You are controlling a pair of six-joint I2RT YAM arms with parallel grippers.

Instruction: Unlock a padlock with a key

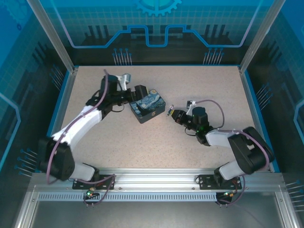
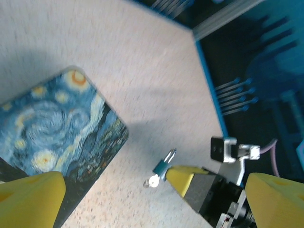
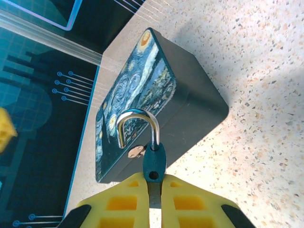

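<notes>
My right gripper (image 3: pixel 154 185) is shut on a small teal padlock (image 3: pixel 154 161), holding it a little above the table. One leg of its silver shackle (image 3: pixel 137 116) sits in the body and the other end hangs free. A tiny silvery key (image 3: pixel 137 151) sticks out of the padlock's bottom, and the key (image 2: pixel 153 181) also shows beside the padlock (image 2: pixel 163 167). From above, the right gripper (image 1: pixel 173 114) is just right of a black box (image 1: pixel 148 108) printed with a starry-night painting. My left gripper (image 1: pixel 135 96) is open wide over the box's left end, holding nothing; its yellow fingertips (image 2: pixel 31 197) frame the scene.
The starry-night box (image 3: pixel 142 90) lies flat mid-table, close to the left of the held padlock. Speckled tabletop (image 1: pixel 199 85) extends around it. Blue-edged walls and aluminium posts (image 1: pixel 64 47) bound the table at the back and sides.
</notes>
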